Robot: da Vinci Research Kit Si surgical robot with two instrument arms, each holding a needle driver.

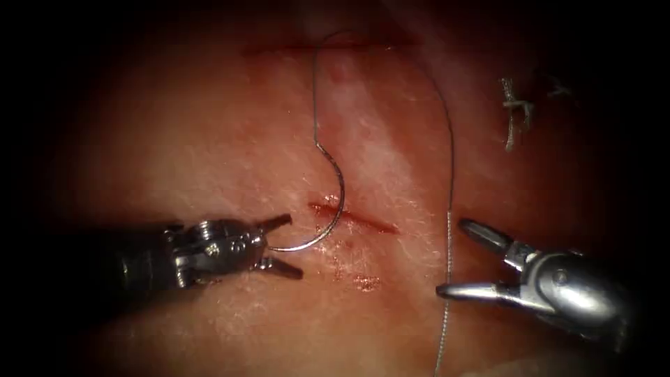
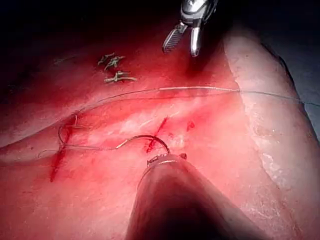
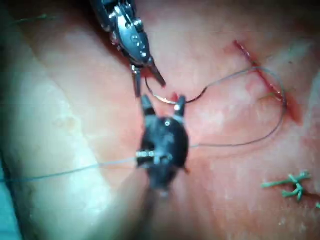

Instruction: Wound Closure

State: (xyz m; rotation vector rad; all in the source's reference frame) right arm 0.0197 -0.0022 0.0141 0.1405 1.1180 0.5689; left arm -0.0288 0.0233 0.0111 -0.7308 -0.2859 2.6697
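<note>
Left tool's fingers (image 1: 283,244) spread wide — holding nothing, the curved steel needle (image 1: 333,209) tip between them. Right tool's fingers (image 1: 453,258) gape too (empty), beside the thin grey thread (image 1: 450,209). The needle arcs through the small red cut (image 1: 352,218) in the tissue (image 1: 209,153).

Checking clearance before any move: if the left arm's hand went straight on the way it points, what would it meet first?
Probably the needle: the left hand, open, points right at its curved end beside the small cut. Depth is unclear.
</note>
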